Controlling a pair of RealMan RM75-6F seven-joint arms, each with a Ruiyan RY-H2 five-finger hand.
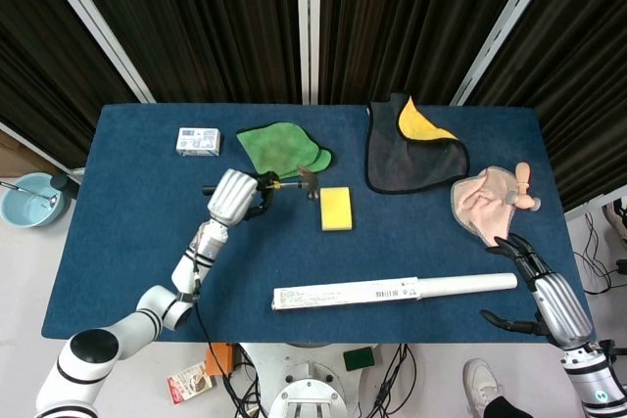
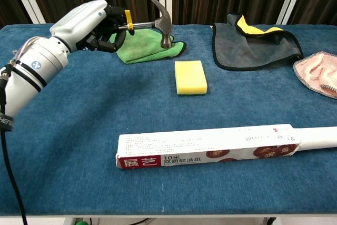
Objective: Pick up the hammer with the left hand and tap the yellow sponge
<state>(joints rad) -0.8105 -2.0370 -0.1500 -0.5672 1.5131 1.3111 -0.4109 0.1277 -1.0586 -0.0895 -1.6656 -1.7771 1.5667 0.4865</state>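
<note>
My left hand (image 1: 235, 196) (image 2: 87, 23) grips the hammer (image 2: 152, 23) by its black and yellow handle and holds it in the air. The steel head (image 1: 310, 183) points down, up and to the left of the yellow sponge (image 1: 336, 209) (image 2: 190, 77), which lies flat on the blue table (image 1: 127, 232). Hammer and sponge are apart. My right hand (image 1: 546, 296) hangs open off the table's front right corner, holding nothing, and it does not show in the chest view.
A green cloth (image 1: 282, 150) lies behind the hammer. A small white box (image 1: 198, 140) sits at the back left, and a grey and yellow cloth (image 1: 415, 152) at the back right. A pink cloth with a wooden piece (image 1: 493, 201) lies right. A long white box (image 2: 210, 144) lies across the front.
</note>
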